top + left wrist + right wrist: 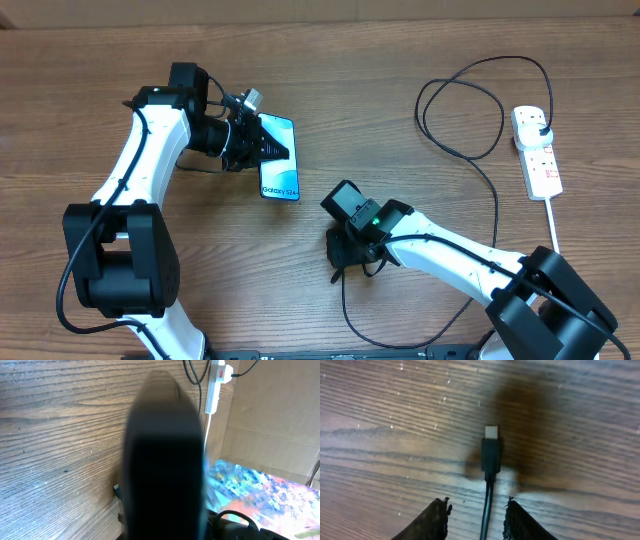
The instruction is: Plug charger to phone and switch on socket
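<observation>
The left hand (248,141) clamps the phone (281,160), apparently to steady its port, while the right hand (476,519), fingers parted, straddles the charger (490,456), whose tip lies just ahead.

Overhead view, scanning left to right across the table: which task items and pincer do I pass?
phone → right pincer → upper loop of the charger → socket. The left pincer overlaps the phone, so it is left out.
</observation>
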